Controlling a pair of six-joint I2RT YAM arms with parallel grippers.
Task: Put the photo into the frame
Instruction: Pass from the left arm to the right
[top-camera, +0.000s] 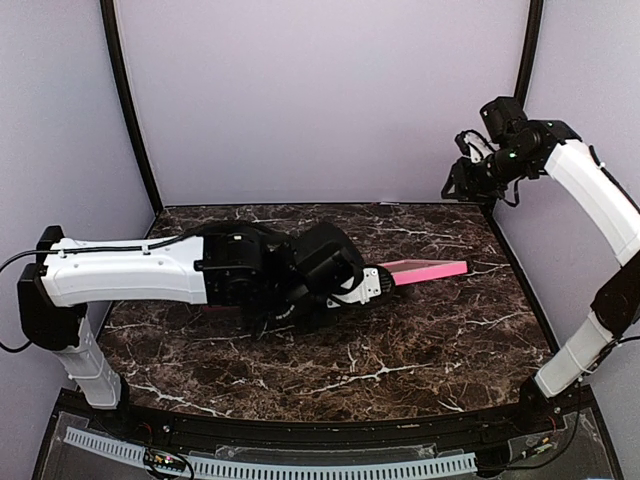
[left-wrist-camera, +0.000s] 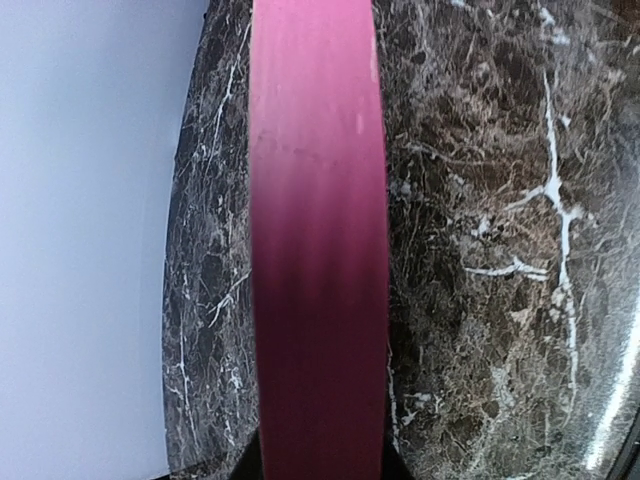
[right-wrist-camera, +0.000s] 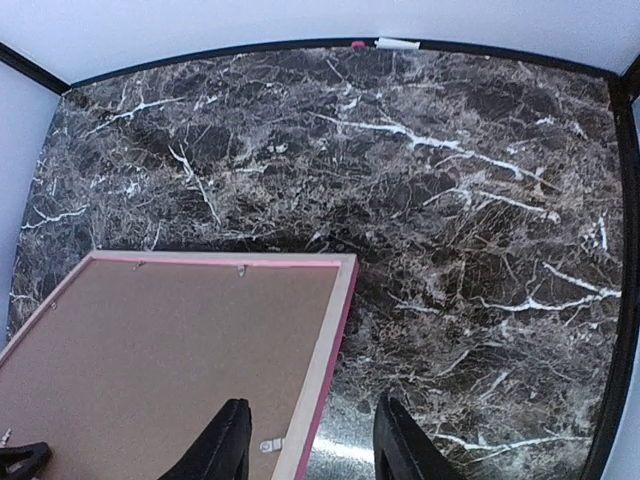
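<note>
The left arm (top-camera: 130, 270) reaches in from the left edge of the overhead view and stretches well above the dark marble table (top-camera: 400, 350) to its centre. There the left gripper (top-camera: 375, 283) is closed on the frame (top-camera: 428, 270), only a bright pink strip of which shows past the black wrist, pointing right. In the left wrist view that rail runs as a blurred pink band from bottom to top through the middle of the picture. The dark fingertips (left-wrist-camera: 250, 468) press against it at the lower edge, with marble on either side. At the upper right of the overhead view the right gripper (top-camera: 462, 182) hangs high above the table's far right corner, its two fingers spread and gripping nothing. Its camera looks down on the frame's back in the lower left of its picture. It shows a brown backing board (right-wrist-camera: 170, 370) inside a pale peach-wood rim, a pink edge along the right side, and small metal tabs (right-wrist-camera: 240, 270) along the rim.
</note>
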